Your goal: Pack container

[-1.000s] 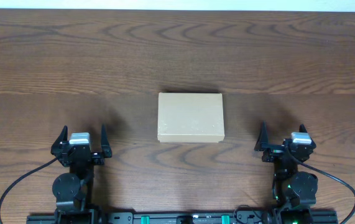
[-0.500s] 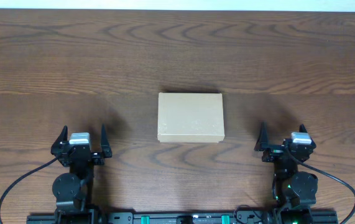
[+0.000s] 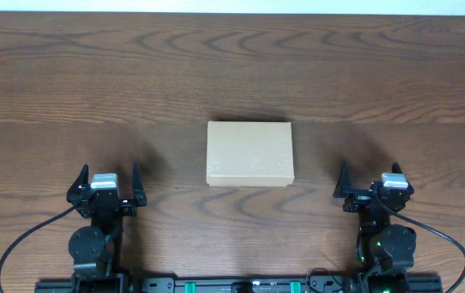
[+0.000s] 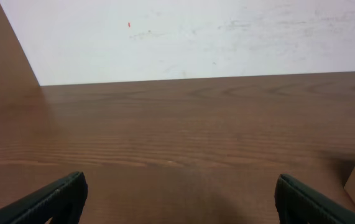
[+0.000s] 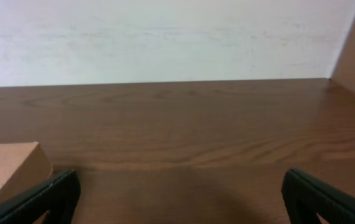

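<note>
**Q:** So where's the container sitting, and what's around it?

**A:** Dead centre of the worktop, lying flat with the flap down. The left pincer is parked at the near left and the right pincer at the near right. Both are spread wide with nothing in them, well apart from the box. Between each one and the box it's just wood grain. The wrist cams catch only a box corner at the edge of view, plus a white wall past the far edge. Black cables loop off the pincers at the near side.
</note>
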